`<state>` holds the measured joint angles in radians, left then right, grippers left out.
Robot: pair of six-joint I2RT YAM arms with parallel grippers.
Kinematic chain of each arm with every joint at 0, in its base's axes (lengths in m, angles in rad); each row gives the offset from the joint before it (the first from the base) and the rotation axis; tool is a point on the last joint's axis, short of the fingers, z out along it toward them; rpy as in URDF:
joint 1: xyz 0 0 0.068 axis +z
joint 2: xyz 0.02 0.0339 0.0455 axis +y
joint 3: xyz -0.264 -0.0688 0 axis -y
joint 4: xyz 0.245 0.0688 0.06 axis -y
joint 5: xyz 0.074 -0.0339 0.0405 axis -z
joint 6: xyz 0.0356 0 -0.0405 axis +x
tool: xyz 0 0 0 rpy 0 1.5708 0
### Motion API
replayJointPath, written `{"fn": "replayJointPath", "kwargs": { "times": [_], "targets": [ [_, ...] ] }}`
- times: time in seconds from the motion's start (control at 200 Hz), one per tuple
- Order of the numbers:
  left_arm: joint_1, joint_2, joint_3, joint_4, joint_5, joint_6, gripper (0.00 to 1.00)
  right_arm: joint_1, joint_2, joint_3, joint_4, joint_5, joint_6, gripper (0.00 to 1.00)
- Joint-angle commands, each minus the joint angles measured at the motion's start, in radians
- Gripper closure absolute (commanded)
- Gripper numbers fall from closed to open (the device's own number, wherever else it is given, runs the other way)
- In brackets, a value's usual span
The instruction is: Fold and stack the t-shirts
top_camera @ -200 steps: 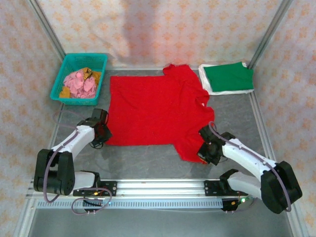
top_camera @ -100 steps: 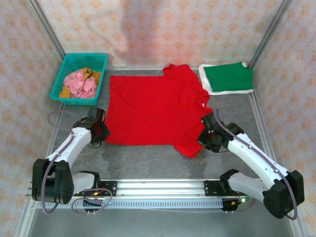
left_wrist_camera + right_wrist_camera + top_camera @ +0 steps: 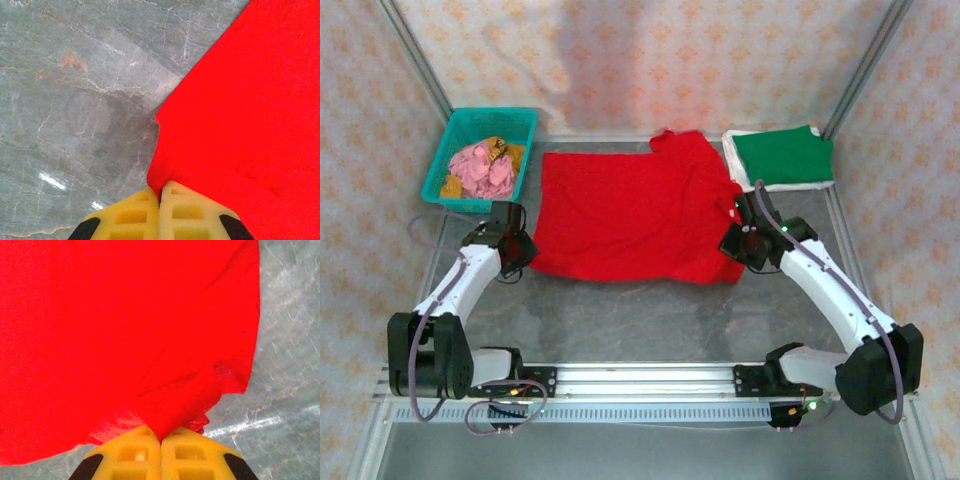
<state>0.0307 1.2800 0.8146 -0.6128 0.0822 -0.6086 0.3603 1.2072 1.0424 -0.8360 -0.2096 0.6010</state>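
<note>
While the left claw (image 3: 160, 194) and right claw (image 3: 161, 436) each pinch shut on a near corner of the red t-shirt (image 3: 630, 215) spread on the table (image 3: 620, 325), they should carry both corners evenly, hem taut, for a square fold.

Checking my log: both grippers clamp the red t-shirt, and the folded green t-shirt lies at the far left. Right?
One slip: the top external view shows the folded green t-shirt at the far right. The left gripper and right gripper do clamp the red t-shirt.
</note>
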Motion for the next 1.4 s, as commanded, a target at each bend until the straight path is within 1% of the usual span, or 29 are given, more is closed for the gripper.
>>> {"fn": "replayJointPath", "kwargs": {
  "times": [0.0, 0.175, 0.405, 0.556, 0.656, 0.811, 0.861, 0.921, 1.076, 1.101, 1.156, 1.191, 1.216, 1.301, 1.346, 1.396],
  "targets": [
    [0.022, 0.029, 0.04, 0.01, -0.005, 0.016, 1.0, -0.021, 0.021, 0.049, 0.045, 0.012, -0.039, 1.0],
    [0.049, 0.069, 0.078, 0.011, 0.0, 0.03, 1.0, -0.071, 0.086, 0.084, 0.088, -0.019, -0.067, 1.0],
    [0.054, 0.127, 0.13, 0.0, 0.016, 0.044, 1.0, -0.074, 0.146, 0.148, 0.107, 0.01, -0.09, 1.0],
    [0.053, 0.111, 0.129, -0.02, 0.056, 0.045, 1.0, -0.074, 0.159, 0.172, 0.085, -0.003, -0.102, 1.0],
    [0.051, 0.061, 0.093, -0.048, 0.096, 0.043, 1.0, -0.074, 0.118, 0.141, 0.06, -0.001, -0.099, 1.0],
    [0.051, -0.044, 0.021, -0.137, 0.102, 0.043, 1.0, -0.074, -0.018, 0.025, 0.002, 0.006, -0.074, 1.0],
    [0.051, -0.089, -0.002, -0.161, 0.101, 0.039, 1.0, -0.074, -0.087, -0.023, -0.018, 0.0, -0.063, 1.0],
    [0.051, -0.146, -0.034, -0.185, 0.091, 0.019, 1.0, -0.073, -0.148, -0.084, -0.04, -0.012, -0.046, 1.0],
    [0.051, -0.265, -0.151, -0.179, 0.155, -0.055, 1.0, -0.061, -0.279, -0.25, -0.05, -0.073, 0.01, 1.0],
    [0.051, -0.275, -0.171, -0.177, 0.159, -0.067, 0.92, -0.058, -0.294, -0.278, -0.044, -0.078, 0.02, 1.0],
    [0.051, -0.289, -0.217, -0.155, 0.178, -0.081, 0.68, -0.049, -0.316, -0.331, -0.029, -0.088, 0.039, 1.0],
    [0.051, -0.289, -0.238, -0.141, 0.187, -0.087, 0.59, -0.042, -0.32, -0.36, -0.014, -0.093, 0.047, 1.0],
    [0.051, -0.285, -0.246, -0.136, 0.187, -0.095, 0.56, -0.039, -0.318, -0.374, -0.006, -0.096, 0.049, 1.0],
    [0.051, -0.28, -0.259, -0.122, 0.163, -0.12, 0.53, -0.035, -0.291, -0.389, 0.013, -0.099, 0.044, 1.0],
    [0.051, -0.274, -0.265, -0.112, 0.153, -0.124, 0.43, -0.032, -0.276, -0.385, 0.028, -0.096, 0.038, 1.0],
    [0.051, -0.26, -0.268, -0.096, 0.157, -0.127, 0.43, -0.031, -0.262, -0.377, 0.043, -0.09, 0.034, 1.0]
  ]
}}
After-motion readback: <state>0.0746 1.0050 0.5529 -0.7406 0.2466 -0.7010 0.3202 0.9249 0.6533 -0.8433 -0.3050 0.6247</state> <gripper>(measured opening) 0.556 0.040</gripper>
